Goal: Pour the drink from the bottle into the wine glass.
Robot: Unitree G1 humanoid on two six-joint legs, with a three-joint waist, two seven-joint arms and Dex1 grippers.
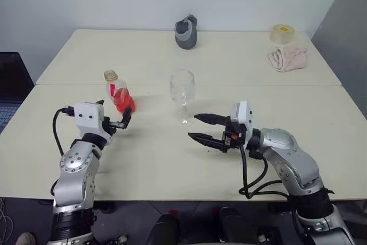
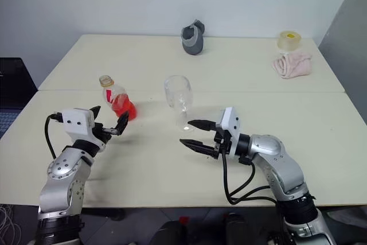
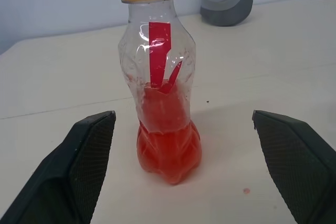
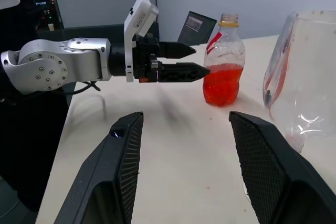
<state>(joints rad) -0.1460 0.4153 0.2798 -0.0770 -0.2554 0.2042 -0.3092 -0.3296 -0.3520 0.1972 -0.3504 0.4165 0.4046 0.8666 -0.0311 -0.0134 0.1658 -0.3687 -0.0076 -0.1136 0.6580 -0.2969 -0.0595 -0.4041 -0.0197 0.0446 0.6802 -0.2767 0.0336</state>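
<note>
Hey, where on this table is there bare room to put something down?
Bare patches: the near table strip between the two arms, the far left corner behind the bottle, and the stretch between the grey holder and the pink cloth. It is crowded around the bottle and wine glass, where both end effectors sit.

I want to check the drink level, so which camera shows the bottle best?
The left wrist view: the bottle stands close and centred between the open left claw, red drink filling its lower part. Both eye views show it small on the table; the right wrist view shows it farther off.
</note>
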